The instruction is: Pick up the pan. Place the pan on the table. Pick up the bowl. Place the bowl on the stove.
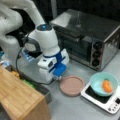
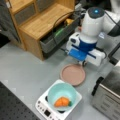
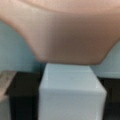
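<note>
The dusty-pink pan lies flat on the grey table, between the arm and the stove. My gripper is low at the pan's rim on the arm's side. In the wrist view the pan fills the top and a pale block runs down the middle; one finger at the left edge stands apart from it. The light-teal bowl, with an orange carrot inside, sits on the white stove.
A large steel toaster oven stands behind the pan and stove. A light wooden shelf unit with a dark bin of items is beside the arm. Bare grey table lies in front of the stove.
</note>
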